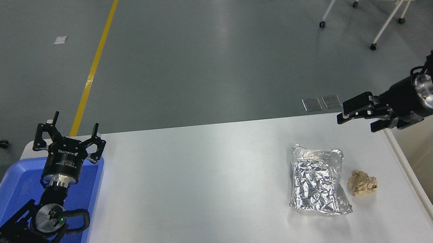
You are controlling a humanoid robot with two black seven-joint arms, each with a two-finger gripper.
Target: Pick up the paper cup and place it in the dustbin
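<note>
I see my right gripper (353,115) above the table's (207,186) far right corner, its fingers apart and holding nothing, just beside the bin's (405,159) left rim. I cannot see the cup anywhere. The foil (317,179) and the paper ball (362,182) lie close together near the bin. My left gripper (68,136) is open, parked over the blue tray (16,184) at the left edge.
</note>
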